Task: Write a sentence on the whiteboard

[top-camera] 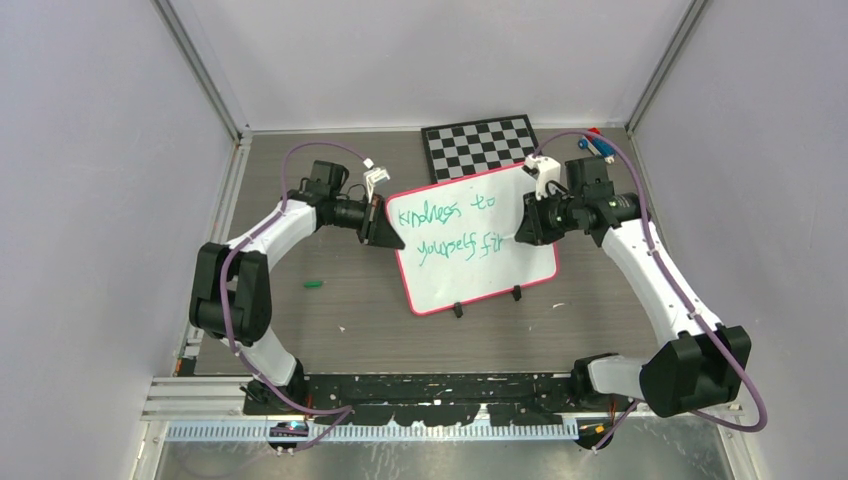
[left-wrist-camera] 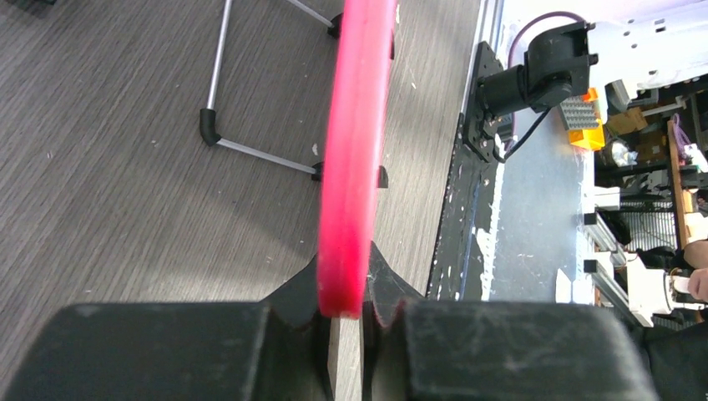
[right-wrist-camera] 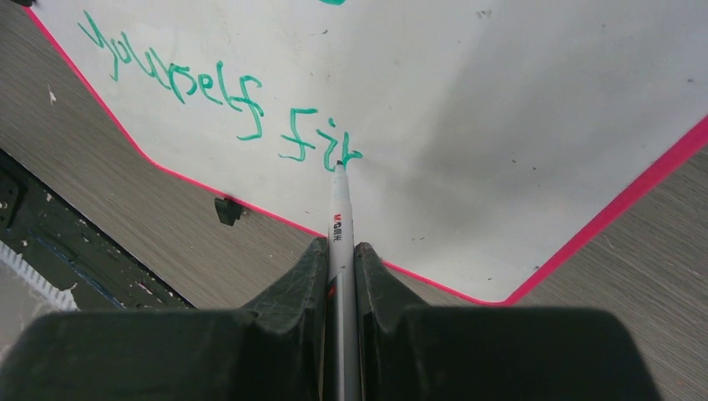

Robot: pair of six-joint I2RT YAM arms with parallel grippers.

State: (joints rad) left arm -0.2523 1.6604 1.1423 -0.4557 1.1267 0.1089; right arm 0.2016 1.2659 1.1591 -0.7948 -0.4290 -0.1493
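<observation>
Whiteboard (top-camera: 480, 250) standing tilted on its two black feet (top-camera: 458, 311) on the tabletop (top-camera: 330, 320), sitting between the two sets of fingers. Left fingers (top-camera: 385, 228) are clamping the pink-red frame at the board's left edge; in the left wrist view the frame is passing edge-on between both closed fingers. Right fingers (top-camera: 522, 228) are gripping a marker (right-wrist-camera: 341, 221) by its pale barrel, with the tip projecting ahead of them and touching the white surface. Sentence (top-camera: 447, 228) is showing in green in two lines, "kindness to" above "yourself fir"; the marker tip is resting at the last stroke, just ahead of the right fingers. Chequered board (top-camera: 480, 146) is lying flat beyond both sets of fingers, behind the whiteboard. Small green piece (top-camera: 314, 284) is lying on the tabletop on the near side of the left fingers, apart from the board.
</observation>
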